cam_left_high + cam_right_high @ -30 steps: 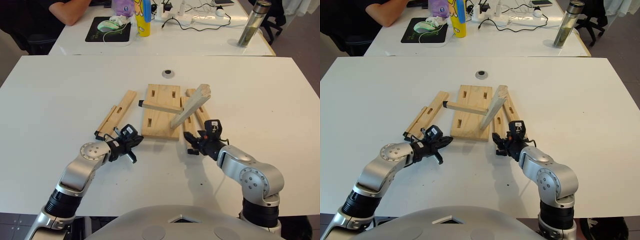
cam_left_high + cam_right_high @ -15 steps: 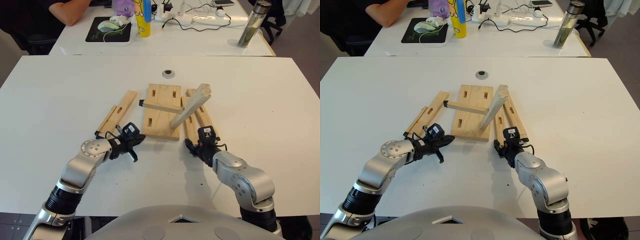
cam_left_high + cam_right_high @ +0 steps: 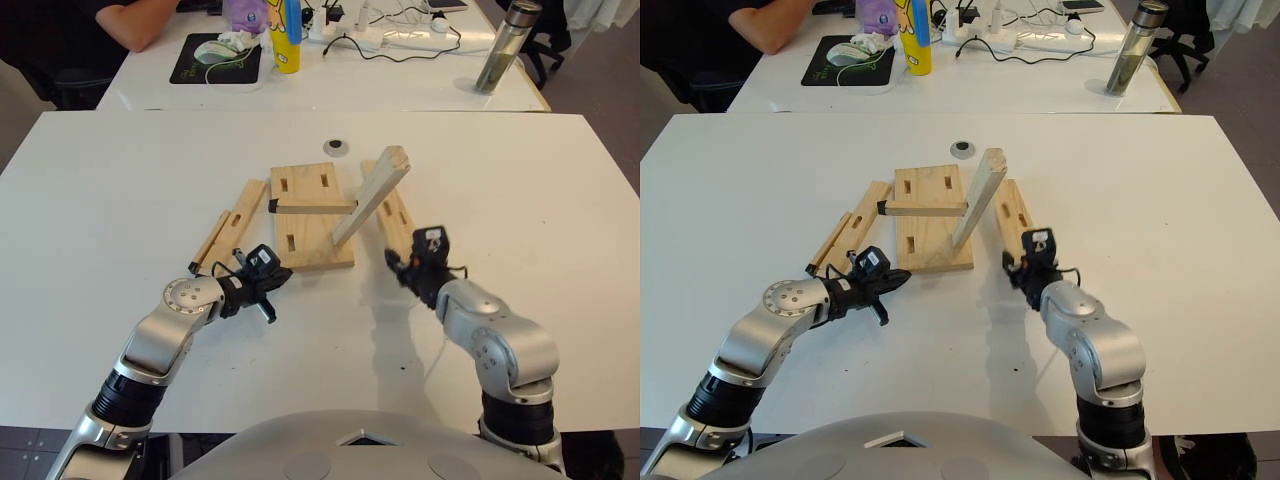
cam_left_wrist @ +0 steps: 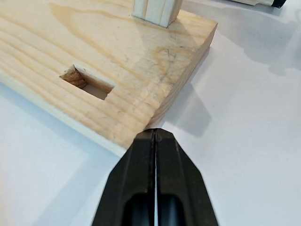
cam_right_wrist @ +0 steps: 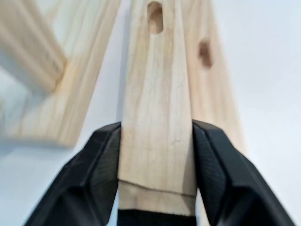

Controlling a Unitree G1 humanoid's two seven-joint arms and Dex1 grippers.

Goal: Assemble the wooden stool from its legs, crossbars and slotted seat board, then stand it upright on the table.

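Right claw [image 5: 156,129] is pinching the near end of a flat wooden leg [image 5: 157,84], one finger on each long side. That leg lies on the white table [image 3: 520,180] just right of the slotted seat board [image 3: 312,240], with a second leg [image 5: 216,94] touching it alongside. Left claw [image 4: 154,137] has its fingers pressed together with nothing between them, tip low at the board's near edge by the left corner; touching or just shy, can't tell. Seat board lies flat between the two claws. One tilted leg [image 3: 372,192] sticks up from the board's right side, leaning away to the right, and a crossbar [image 3: 312,206] runs from it leftward across the board. One more leg and a thin crossbar lie side by side left of the board.
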